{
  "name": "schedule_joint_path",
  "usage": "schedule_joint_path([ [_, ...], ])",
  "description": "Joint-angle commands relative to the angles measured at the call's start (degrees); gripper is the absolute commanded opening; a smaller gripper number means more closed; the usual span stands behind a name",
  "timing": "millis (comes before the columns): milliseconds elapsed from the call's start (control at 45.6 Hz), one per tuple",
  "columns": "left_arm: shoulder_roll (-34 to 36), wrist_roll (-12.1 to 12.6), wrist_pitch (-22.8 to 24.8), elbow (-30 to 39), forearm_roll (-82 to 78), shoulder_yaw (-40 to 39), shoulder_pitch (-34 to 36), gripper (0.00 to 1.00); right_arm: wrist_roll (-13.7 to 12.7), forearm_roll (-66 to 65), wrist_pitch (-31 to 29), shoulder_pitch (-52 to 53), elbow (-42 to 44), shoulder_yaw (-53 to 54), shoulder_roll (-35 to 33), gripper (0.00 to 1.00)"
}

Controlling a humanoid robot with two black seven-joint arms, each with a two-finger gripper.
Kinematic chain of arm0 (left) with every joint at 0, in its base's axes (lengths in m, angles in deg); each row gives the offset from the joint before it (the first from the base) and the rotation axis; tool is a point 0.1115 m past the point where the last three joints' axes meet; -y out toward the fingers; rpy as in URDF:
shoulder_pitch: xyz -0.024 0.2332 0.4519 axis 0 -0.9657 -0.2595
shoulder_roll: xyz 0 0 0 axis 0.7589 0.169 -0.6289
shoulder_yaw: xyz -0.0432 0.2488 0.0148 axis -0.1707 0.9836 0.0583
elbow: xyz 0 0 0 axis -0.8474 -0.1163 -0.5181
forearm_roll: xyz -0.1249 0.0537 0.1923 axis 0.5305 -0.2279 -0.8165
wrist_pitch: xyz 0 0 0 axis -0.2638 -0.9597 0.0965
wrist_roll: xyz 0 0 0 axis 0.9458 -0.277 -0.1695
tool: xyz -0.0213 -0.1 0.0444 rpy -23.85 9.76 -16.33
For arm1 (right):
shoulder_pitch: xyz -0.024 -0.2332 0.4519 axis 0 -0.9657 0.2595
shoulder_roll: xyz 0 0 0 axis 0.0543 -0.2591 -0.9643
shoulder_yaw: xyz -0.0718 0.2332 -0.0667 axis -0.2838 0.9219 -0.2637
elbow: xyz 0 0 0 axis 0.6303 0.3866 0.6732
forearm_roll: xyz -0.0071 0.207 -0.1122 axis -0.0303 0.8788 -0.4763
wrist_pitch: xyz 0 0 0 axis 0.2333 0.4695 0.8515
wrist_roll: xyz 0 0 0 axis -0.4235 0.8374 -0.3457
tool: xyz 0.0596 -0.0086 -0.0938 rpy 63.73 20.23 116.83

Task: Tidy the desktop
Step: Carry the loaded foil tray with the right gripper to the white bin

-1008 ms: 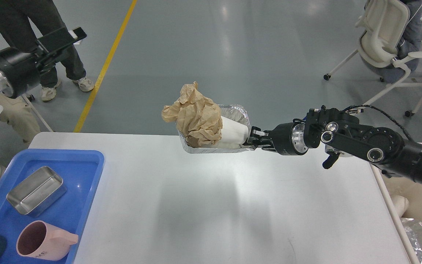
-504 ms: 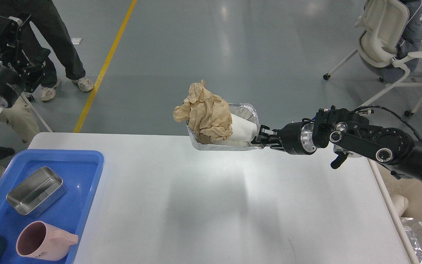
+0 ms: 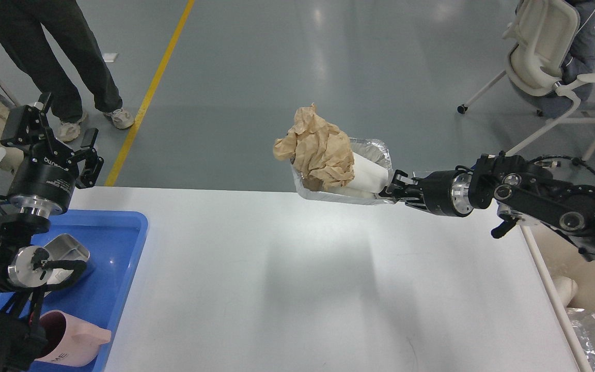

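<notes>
The white desktop (image 3: 297, 289) fills the lower view. My right gripper (image 3: 393, 189) is shut on the rim of a foil tray (image 3: 328, 195) and holds it in the air over the desktop's far edge. In the tray lie a crumpled brown paper (image 3: 321, 152) and a white paper cup (image 3: 371, 174) on its side. My left gripper (image 3: 57, 135) is open and empty, pointing up and away, above the far-left corner of the desktop.
A blue tray (image 3: 116, 248) at the front left holds a steel box (image 3: 73, 247) and a pink mug (image 3: 78, 343), both partly hidden by my left arm. A cream bin (image 3: 566, 258) with foil inside stands off the right edge. People and chairs stand beyond.
My right gripper has carried the foil tray to the right. My left arm has swung in and down over the blue tray, its gripper now pointing up.
</notes>
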Motion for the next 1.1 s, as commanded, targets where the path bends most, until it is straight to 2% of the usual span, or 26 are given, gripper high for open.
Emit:
schedule_joint_path([
  [0,-2.4,-1.1,0.0,0.0,0.1,-0.4,-0.1,0.97,0.2,0.0,-0.3,-1.4,-0.3,2.2,-3.5,0.00],
  [350,-3.1,-4.3,0.1,0.0,0.5,0.2,-0.2,0.97,2.2,0.0,-0.4,-6.6,-1.0,6.4,-10.9,0.00],
  [1073,-3.8,-4.4,1.8,0.0,2.7,-0.1,-0.3,0.97,6.7,6.2,-0.3,-14.4,0.5,8.6,-22.7,0.00],
])
